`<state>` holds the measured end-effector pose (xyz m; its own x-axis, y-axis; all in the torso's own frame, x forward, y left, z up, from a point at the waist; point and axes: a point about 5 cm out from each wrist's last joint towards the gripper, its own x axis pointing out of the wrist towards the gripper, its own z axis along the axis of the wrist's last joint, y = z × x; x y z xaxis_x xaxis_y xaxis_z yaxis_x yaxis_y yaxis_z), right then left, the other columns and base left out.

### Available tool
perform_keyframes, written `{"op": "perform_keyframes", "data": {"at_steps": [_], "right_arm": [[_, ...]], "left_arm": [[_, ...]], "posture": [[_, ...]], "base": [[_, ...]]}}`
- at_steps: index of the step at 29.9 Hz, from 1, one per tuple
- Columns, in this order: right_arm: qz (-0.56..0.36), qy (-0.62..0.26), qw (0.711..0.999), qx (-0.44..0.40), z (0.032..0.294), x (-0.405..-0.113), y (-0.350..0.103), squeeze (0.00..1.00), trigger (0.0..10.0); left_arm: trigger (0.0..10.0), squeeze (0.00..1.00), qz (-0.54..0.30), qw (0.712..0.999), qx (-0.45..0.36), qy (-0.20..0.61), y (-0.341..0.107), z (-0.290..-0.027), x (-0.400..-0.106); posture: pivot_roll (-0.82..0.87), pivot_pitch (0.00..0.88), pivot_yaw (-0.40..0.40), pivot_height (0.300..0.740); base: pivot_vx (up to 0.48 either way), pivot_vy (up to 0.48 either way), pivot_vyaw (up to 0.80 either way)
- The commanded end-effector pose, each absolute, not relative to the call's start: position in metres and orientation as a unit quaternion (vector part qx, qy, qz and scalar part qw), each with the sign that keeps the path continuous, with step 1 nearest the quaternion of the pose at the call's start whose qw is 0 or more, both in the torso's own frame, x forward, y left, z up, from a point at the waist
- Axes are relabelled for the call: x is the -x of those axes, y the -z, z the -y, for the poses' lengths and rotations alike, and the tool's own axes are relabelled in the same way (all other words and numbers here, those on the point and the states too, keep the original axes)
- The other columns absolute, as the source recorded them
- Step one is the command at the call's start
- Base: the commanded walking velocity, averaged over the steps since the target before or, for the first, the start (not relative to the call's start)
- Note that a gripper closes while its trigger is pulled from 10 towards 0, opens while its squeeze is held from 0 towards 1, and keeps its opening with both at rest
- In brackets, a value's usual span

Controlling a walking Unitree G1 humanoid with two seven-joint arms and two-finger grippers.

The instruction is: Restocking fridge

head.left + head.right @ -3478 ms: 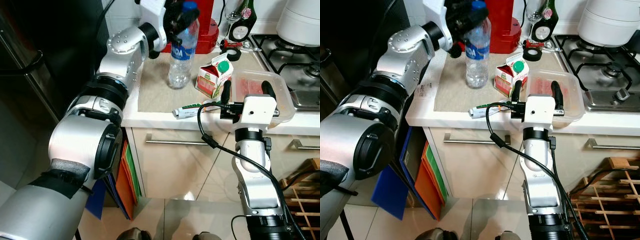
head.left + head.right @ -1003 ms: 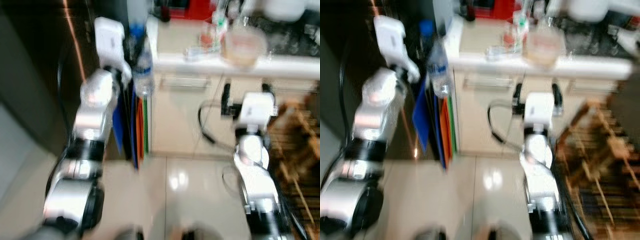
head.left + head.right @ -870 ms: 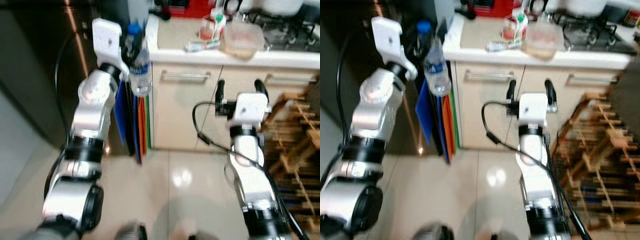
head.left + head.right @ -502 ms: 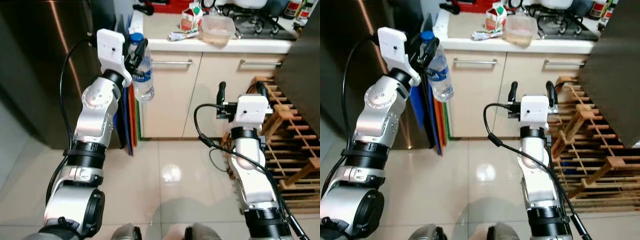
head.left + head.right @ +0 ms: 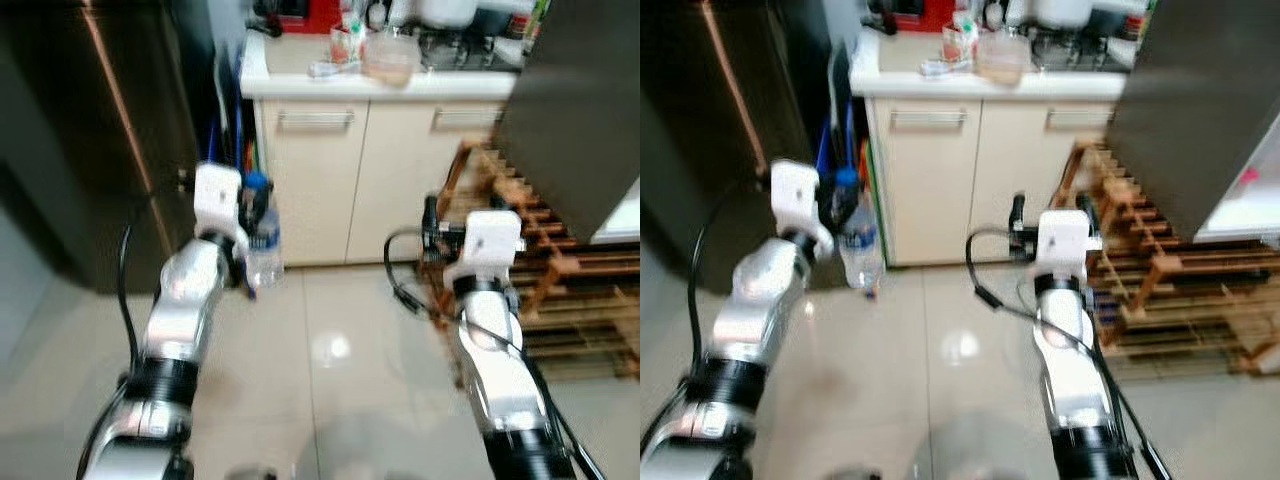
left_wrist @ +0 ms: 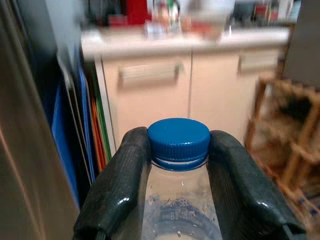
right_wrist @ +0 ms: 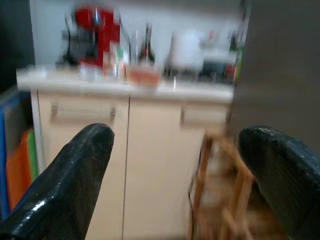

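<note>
In front of the beige cabinets, over the glossy tiled floor, I hold my left tool out ahead at low height. Its two black fingers are clamped on the neck of a clear plastic water bottle, one finger on each side, just under the blue cap. The bottle hangs roughly upright below the tool, clear of the floor, with a blue label band faintly visible on its body.

My right tool is raised in front of me at about the same height, fingers spread wide apart, holding nothing.

Ahead, the worktop carries a small carton, a clear plastic container and a flat tube-like item at its front edge; details are blurred. A red appliance stands at the back, and a gas hob lies to the right. Blue, orange and green flat boards stand on edge in the gap between the cabinet side and a dark, reflective tall surface on my left. A wooden rack sits on the floor to my right, with a large dark panel above it.

Head views are soft with motion blur.
</note>
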<state>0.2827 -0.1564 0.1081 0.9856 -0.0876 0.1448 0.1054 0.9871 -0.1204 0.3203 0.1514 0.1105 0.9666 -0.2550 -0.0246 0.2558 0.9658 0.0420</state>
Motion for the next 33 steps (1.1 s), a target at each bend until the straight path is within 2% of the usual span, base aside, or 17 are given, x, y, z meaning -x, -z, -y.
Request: {"op": "perform_keyframes", "data": {"at_steps": [1, 2, 4, 9, 14, 17, 33], "right_arm": [[0.054, 0.050, 0.996, 0.059, 0.160, -0.281, -0.102, 0.00, 10.0], [0.047, 0.048, 0.996, 0.062, 0.161, -0.279, -0.098, 0.00, 10.0], [0.020, 0.046, 0.996, 0.071, 0.170, -0.267, -0.085, 0.00, 10.0], [0.028, 0.071, 0.995, 0.060, 0.178, -0.266, -0.091, 0.00, 10.0], [0.041, 0.049, 0.995, 0.072, 0.172, -0.272, -0.095, 0.00, 10.0], [0.055, 0.048, 0.994, 0.076, 0.170, -0.276, -0.100, 0.00, 10.0], [0.075, 0.042, 0.993, 0.075, 0.167, -0.283, -0.110, 0.00, 10.0]], "left_arm": [[10.0, 0.00, 0.023, 0.990, -0.024, 0.137, -0.126, -0.148, -0.320], [10.0, 0.00, 0.022, 0.990, -0.019, 0.138, -0.124, -0.148, -0.317], [10.0, 0.00, 0.002, 0.991, -0.052, 0.127, -0.104, -0.165, -0.294], [10.0, 0.00, 0.000, 0.995, -0.032, 0.094, -0.103, -0.177, -0.292], [10.0, 0.00, 0.024, 0.992, -0.021, 0.120, -0.118, -0.151, -0.300], [10.0, 0.00, 0.030, 0.990, -0.014, 0.137, -0.121, -0.144, -0.300], [10.0, 0.00, 0.028, 0.991, -0.001, 0.133, -0.123, -0.138, -0.306]], "posture": [[-0.08, 0.000, 0.009, 0.727], [-0.08, 0.000, 0.008, 0.727], [-0.08, 0.000, -0.021, 0.727], [-0.07, 0.000, -0.035, 0.727], [-0.08, 0.000, -0.018, 0.727], [-0.09, 0.000, -0.007, 0.727], [-0.10, 0.000, 0.003, 0.727]], "base": [[0.000, 0.000, 0.00], [0.000, 0.000, 0.00], [0.000, 0.000, 0.00], [0.000, 0.000, 0.00], [0.000, -0.470, 0.00], [0.000, -0.467, 0.00], [0.000, -0.468, 0.00]]}}
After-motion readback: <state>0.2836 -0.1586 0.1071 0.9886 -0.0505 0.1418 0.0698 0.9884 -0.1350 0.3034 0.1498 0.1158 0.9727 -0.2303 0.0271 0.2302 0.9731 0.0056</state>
